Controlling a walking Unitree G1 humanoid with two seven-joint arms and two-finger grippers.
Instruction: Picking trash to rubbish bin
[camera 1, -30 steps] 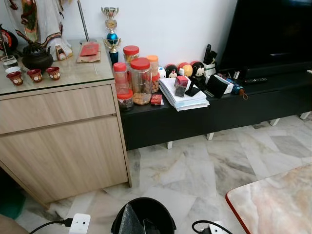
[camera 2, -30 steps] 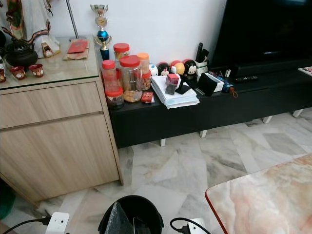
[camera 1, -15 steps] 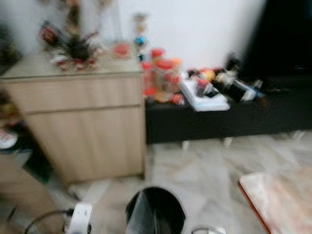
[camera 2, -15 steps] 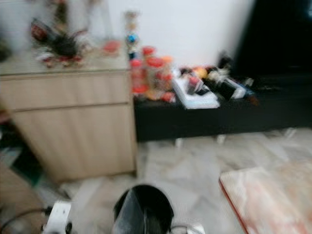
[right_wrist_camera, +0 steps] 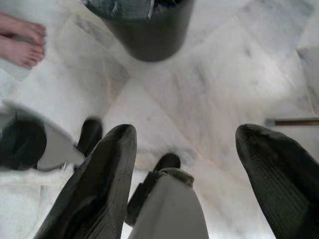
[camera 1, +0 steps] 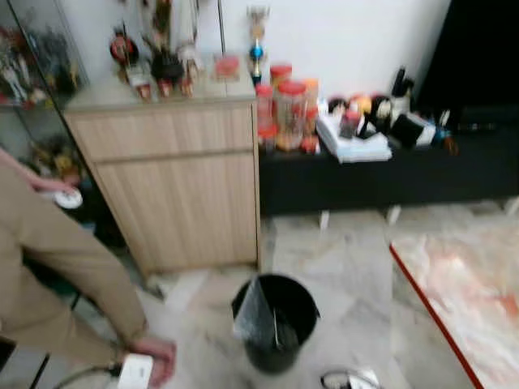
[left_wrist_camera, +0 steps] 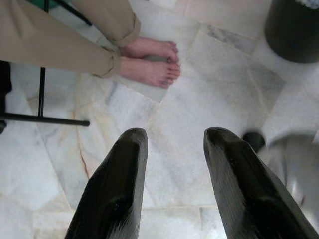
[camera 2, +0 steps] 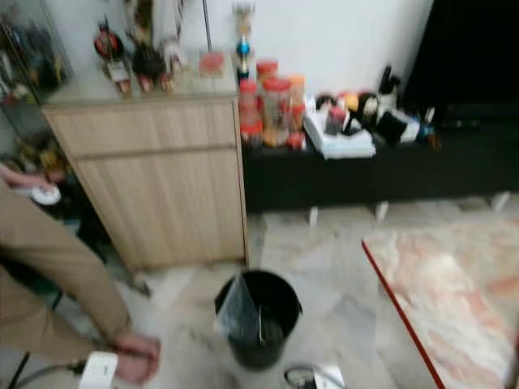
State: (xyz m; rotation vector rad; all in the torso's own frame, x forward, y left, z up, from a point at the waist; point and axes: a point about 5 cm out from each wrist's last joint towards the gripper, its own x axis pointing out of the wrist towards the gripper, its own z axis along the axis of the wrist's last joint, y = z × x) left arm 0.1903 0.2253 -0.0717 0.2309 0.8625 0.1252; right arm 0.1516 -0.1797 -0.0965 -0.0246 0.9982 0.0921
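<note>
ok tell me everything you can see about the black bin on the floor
The black bin is a round, open-topped bucket, plastic by the look of it, standing upright on the pale marble floor in front of the wooden cabinet. A greyish liner or sheet leans against its inner wall on the robot's left side. The rest of its inside is too dark to make out. In the right wrist view its dark wall stands apart from a person's bare feet.

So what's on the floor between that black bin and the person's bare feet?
Just bare marble floor. The left wrist view shows pale tiles running from the feet across to the black bin, with nothing lying there.
</note>
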